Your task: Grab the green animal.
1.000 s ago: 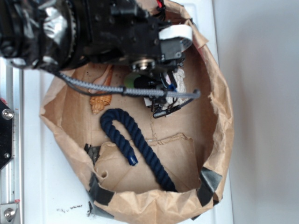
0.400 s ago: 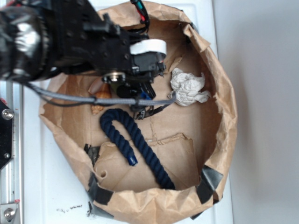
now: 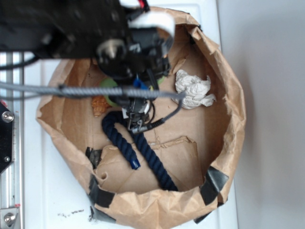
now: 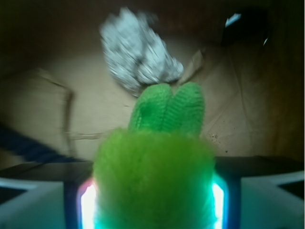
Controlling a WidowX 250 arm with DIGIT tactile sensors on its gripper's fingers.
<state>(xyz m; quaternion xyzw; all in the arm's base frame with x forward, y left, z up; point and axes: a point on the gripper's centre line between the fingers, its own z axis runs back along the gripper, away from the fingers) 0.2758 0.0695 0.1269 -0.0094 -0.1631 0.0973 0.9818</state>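
Note:
The green animal (image 4: pixel 153 171) fills the space between my gripper's (image 4: pixel 152 202) two jaws in the wrist view, fuzzy lime body close to the camera and two darker green limbs pointing away. The jaws press on both sides of it. In the exterior view only bits of the green animal (image 3: pixel 108 88) show beneath the black arm, and the gripper (image 3: pixel 137 87) is mostly hidden by the wrist, over the back left of the brown paper bag (image 3: pixel 234 119).
A crumpled white paper ball (image 3: pixel 193 89) lies right of the gripper, also in the wrist view (image 4: pixel 138 50). An orange-tan seashell (image 3: pixel 99 105) lies left. A dark blue rope (image 3: pixel 143 149) curves across the bag floor. A grey cable (image 3: pixel 86 90) hangs across.
The arm has moved left and come nearer the exterior camera, uncovering the paper ball. The green toy has moved left with the gripper.

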